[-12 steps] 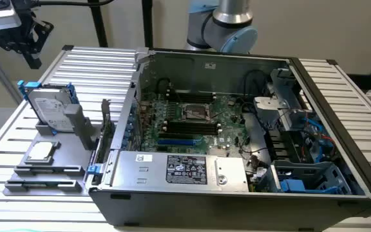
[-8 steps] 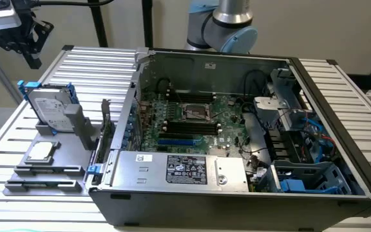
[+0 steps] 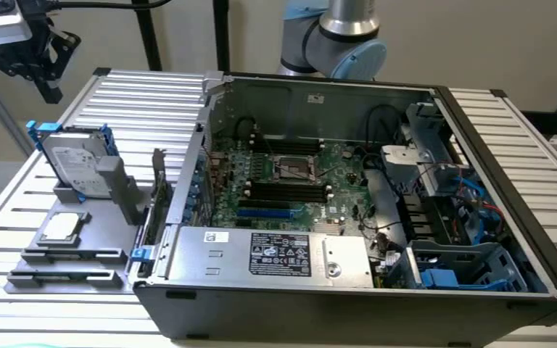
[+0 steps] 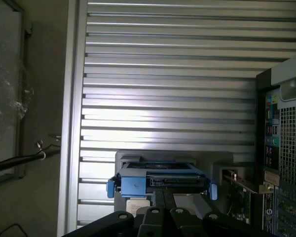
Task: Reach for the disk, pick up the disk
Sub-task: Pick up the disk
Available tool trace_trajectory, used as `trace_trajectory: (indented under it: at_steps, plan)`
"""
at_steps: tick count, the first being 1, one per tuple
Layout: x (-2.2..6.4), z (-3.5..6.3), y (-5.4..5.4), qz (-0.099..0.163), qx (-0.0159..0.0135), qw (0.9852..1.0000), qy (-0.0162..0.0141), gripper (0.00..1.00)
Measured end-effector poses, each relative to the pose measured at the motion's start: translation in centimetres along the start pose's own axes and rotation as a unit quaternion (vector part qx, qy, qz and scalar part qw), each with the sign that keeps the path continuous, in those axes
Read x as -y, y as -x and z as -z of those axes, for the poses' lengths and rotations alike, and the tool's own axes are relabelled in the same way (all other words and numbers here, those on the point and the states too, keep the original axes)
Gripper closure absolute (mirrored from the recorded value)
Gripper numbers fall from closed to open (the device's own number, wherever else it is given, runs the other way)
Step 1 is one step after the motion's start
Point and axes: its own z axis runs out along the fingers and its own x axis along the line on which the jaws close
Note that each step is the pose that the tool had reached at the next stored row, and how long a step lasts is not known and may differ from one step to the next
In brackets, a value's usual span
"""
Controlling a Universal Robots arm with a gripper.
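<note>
The disk (image 3: 73,164) is a silver-grey hard drive with a white label in a bright blue bracket. It stands on edge in a grey holder (image 3: 114,190) at the exterior view's left. My gripper (image 3: 50,88) hangs well above and behind it, apart from it. In the wrist view the disk's blue-framed top edge (image 4: 160,179) lies just beyond my gripper (image 4: 164,195), whose two black fingers sit together, shut with nothing between them.
An open computer case (image 3: 492,217) with its motherboard (image 3: 289,181) and a silver power supply box (image 3: 269,254) takes up the middle and right. A small square processor chip (image 3: 61,226) lies on the grey fixture. An expansion card (image 3: 159,181) stands beside the holder. All rests on a slatted metal table (image 3: 143,94).
</note>
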Motion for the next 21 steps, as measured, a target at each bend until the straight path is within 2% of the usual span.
trace_trajectory:
  at_steps: [4, 13, 19, 21]
  plan:
    - [-0.01, -0.04, -0.5, 0.000, 0.0002, 1.0000, 0.0000, 0.89]
    - [-0.03, -0.43, -2.7, 0.000, 0.0002, 1.0000, -0.0018, 0.89]
    - [-0.04, -0.43, -2.7, 0.001, 0.0000, 1.0000, -0.0024, 0.89]
    - [-0.04, -0.42, -2.7, 0.013, -0.0004, 0.9999, -0.0023, 0.89]
